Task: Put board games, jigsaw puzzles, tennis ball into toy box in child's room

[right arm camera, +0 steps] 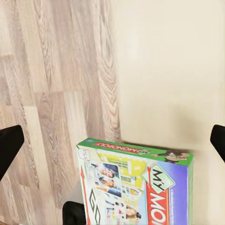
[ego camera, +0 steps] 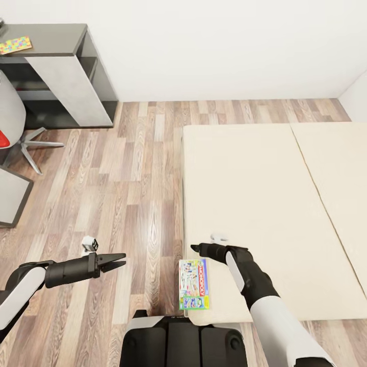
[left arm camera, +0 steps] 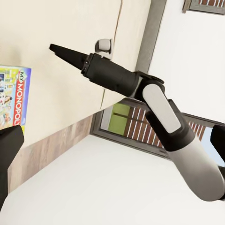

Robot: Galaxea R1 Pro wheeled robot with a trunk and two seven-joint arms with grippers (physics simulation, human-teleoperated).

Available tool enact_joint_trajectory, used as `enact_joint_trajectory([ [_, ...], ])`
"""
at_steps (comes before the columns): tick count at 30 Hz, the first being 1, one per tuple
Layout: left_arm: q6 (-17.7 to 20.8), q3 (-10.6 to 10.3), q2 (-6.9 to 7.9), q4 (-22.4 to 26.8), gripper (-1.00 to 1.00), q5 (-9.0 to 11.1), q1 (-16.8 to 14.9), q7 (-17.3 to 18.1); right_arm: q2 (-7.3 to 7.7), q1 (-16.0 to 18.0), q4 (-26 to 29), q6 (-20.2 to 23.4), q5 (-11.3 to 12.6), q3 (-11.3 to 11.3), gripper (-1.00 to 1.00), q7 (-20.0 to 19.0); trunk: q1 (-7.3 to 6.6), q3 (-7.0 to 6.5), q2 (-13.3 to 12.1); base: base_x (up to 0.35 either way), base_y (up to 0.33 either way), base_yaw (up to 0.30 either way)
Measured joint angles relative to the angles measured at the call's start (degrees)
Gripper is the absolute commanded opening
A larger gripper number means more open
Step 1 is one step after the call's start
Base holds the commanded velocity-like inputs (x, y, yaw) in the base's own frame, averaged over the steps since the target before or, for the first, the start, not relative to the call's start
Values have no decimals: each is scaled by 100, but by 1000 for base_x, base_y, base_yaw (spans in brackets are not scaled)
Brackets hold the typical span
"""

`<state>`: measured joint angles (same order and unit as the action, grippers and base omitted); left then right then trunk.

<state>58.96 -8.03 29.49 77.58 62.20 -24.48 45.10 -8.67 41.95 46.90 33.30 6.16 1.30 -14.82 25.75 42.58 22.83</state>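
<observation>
We see the wood floor (ego camera: pixel 127 193) across the left and middle of the head view, and the bed (ego camera: pixel 265 204), a beige mattress in two panels, filling the right side. The white wall (ego camera: pixel 214 46) runs along the top. In the upper left corner stands the table (ego camera: pixel 56 46), with a dark grey top and pale sides, and one jigsaw (ego camera: pixel 15 45) lies flat on it near the frame's left edge. A chair (ego camera: pixel 12 127) with a star base stands below the table at the left edge.

Our right arm (ego camera: pixel 260 285) reaches up from the lower right over the bed's near left corner; its gripper (ego camera: pixel 196 248) hangs just above the Monopoly box (ego camera: pixel 194 290), apart from it. From the right wrist view the two dark fingertips (right arm camera: pixel 9 145) sit far out at the frame's opposite edges, so the jaws are spread wide with nothing between them. The box lies flat at the bed's lower left corner, its long side along the mattress edge beside the floor, in the lower middle of the head view.

Our left arm (ego camera: pixel 30 280) stretches across the lower left over the floor, its gripper (ego camera: pixel 116 261) pointing right toward the box, well apart from it; its fingers look released and empty
</observation>
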Motion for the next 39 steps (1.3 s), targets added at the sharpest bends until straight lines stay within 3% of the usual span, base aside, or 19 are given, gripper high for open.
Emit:
enact_joint_trajectory([
  [22,-114,19,8,-266,100,-58,-8,-23,18,-591,1204,560,78,7,100,-4,0,-208,0,0,0,0],
  [30,-124,307,5,-378,100,-573,-9,-21,25,-634,1244,578,30,25,100,3,0,-284,0,0,0,0],
  [35,-136,423,5,-573,100,-1102,-9,-28,27,-637,1242,597,9,34,100,6,0,-332,0,0,0,0],
  [37,-185,504,-2,-764,100,-1401,-12,-15,24,-637,1239,597,2,33,100,6,0,-351,0,0,0,0],
  [39,-238,562,-7,-872,100,-1526,-15,5,22,-637,1234,597,-2,31,100,9,0,-370,0,0,0,0],
])
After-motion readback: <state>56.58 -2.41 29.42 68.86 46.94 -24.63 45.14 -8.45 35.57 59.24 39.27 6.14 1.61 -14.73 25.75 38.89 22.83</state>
